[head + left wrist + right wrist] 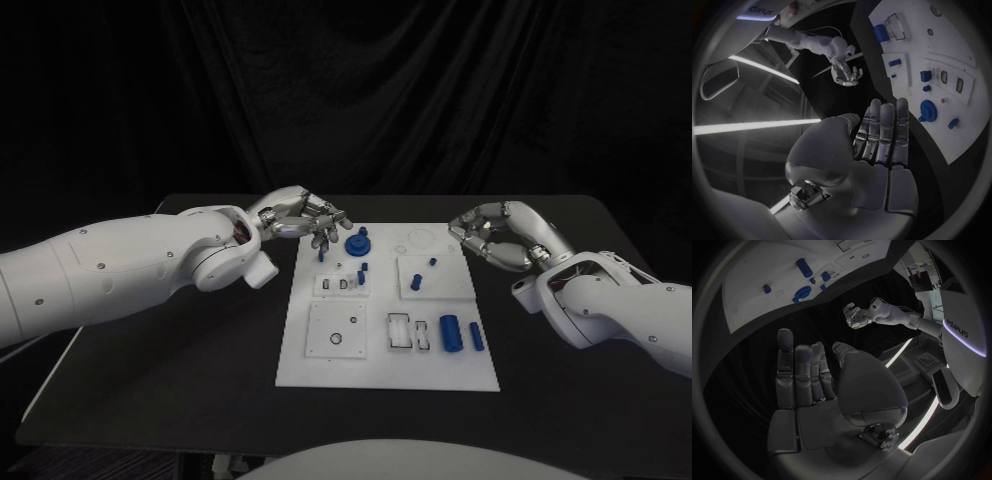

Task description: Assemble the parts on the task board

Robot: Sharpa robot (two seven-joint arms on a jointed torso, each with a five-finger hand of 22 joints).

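While your left hand [306, 222] hovers spread at the task board's [387, 375] far left corner, the left wrist view reveals straight, empty fingers [881, 131]; the right hand [498, 236] waits open beside the board's right edge.

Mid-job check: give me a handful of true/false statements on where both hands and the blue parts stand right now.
1. The left hand hovers over the far left corner of the white task board. True.
2. The right hand grips a blue part. False: it holds nothing, fingers apart, beside the board's far right edge.
3. A round blue knob-like part stands near the left hand. True.
4. The large blue cylinder lies on the black table. False: it lies on the board, near its right edge.
5. The left hand holds a blue part. False: its palm is empty.
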